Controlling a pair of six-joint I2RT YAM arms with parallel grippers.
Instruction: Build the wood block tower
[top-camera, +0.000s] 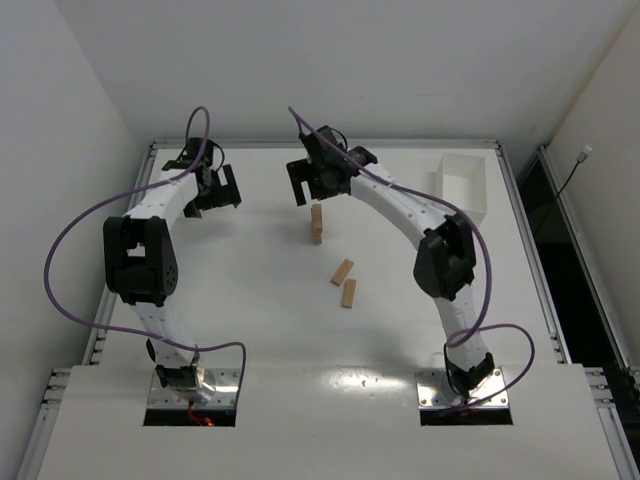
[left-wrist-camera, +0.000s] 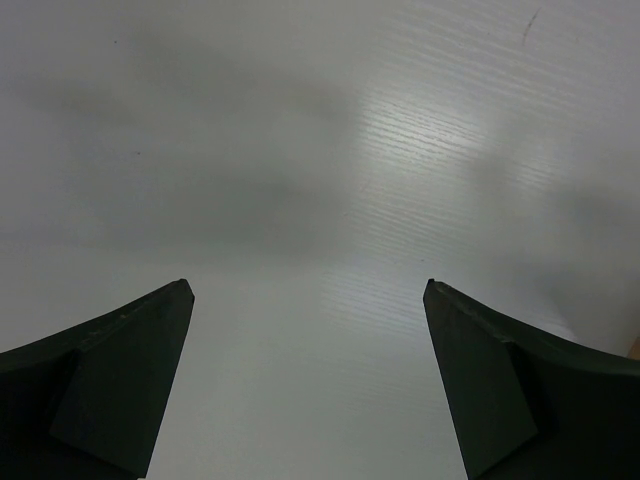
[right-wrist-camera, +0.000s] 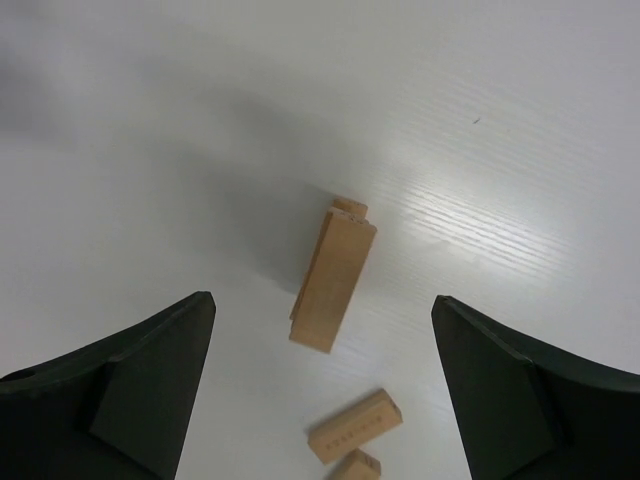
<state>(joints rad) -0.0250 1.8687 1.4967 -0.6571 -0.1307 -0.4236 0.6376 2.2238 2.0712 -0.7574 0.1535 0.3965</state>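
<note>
Right gripper (right-wrist-camera: 322, 298) hangs with its jaws spread wide and nothing between them, directly over the tower (right-wrist-camera: 335, 275). In the wrist view the narrow stack sits dead centre in the gap, touching neither finger. The top block looks slightly off line with the one under it at the far end, so go gently here.

Two loose blocks (right-wrist-camera: 355, 425) lie flat on the table (top-camera: 250, 300) just behind the gripper, toward its own base and close together. My read is that fetching one is the job in hand. Lift straight up and clear of the stack before swinging back, then take the nearer block across its narrow width at mid-length so it hangs level.

Left gripper (left-wrist-camera: 308, 290) is open too, over bare table well off to the side with nothing beneath it — best kept there.
</note>
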